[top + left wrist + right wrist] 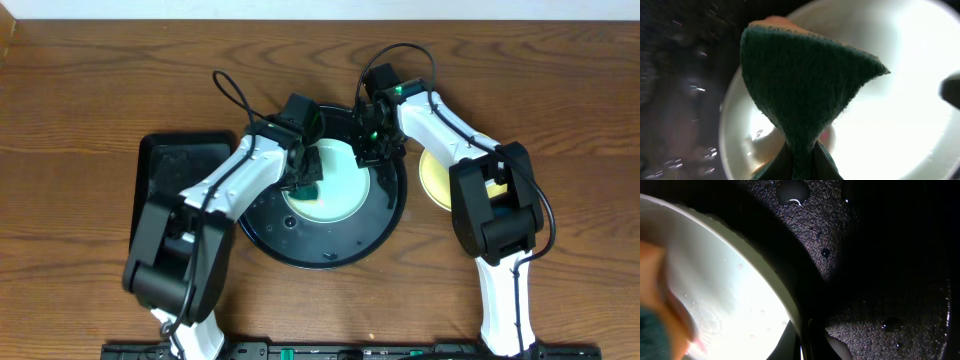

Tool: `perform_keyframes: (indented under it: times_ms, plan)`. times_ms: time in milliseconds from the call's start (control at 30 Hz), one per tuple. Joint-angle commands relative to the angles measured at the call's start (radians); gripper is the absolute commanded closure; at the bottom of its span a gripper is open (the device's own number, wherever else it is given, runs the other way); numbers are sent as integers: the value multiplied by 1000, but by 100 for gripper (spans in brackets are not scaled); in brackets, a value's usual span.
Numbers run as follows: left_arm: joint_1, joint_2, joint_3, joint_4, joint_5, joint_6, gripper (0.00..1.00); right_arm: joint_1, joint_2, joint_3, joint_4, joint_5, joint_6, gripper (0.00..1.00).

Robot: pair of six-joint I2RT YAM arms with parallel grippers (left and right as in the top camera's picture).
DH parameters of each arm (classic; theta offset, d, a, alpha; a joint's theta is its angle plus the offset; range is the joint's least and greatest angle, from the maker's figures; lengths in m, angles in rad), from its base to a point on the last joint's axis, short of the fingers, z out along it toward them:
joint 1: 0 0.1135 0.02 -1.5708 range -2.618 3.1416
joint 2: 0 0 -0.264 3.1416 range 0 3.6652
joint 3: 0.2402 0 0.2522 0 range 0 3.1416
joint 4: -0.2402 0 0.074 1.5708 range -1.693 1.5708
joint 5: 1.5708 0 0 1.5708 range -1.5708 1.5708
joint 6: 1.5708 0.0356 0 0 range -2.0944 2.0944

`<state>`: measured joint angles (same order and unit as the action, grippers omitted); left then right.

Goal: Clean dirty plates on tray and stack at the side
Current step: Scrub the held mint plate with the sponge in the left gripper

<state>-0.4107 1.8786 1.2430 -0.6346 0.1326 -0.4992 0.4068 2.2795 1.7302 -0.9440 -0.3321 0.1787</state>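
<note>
Now left jaws pinch a dark green sponge (805,85) on a pale mint round plate (345,195) in the round black tray (310,245); right jaws: cannot tell.

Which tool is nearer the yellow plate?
Right. The right tool sits at the mint plate's right rim, just left of the yellow plate; the left tool is farther left, over the mint plate.

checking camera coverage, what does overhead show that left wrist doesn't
Only overhead: the yellow plate off to the right and the small tray on the left. Only left wrist: the green weave of the sponge up close, and droplets on the tray. Both: the sponge over the mint plate.
</note>
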Motion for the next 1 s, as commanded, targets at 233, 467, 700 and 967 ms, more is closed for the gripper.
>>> perform_keyframes:
  times_ms: [233, 467, 700, 967]
  plan:
    - [-9, 124, 26, 39, 514, 210, 93, 13, 66, -37, 16, 17, 34, 99]
    - [-10, 121, 26, 32, 352, 165, 93, 13, 66, -37, 16, 17, 34, 99]
    - [2, 101, 51, -71, -80, -212, 93, 13, 66, -37, 17, 17, 34, 99]
    - [-12, 61, 66, -131, -329, -207, 92, 13, 66, -37, 18, 18, 34, 99]
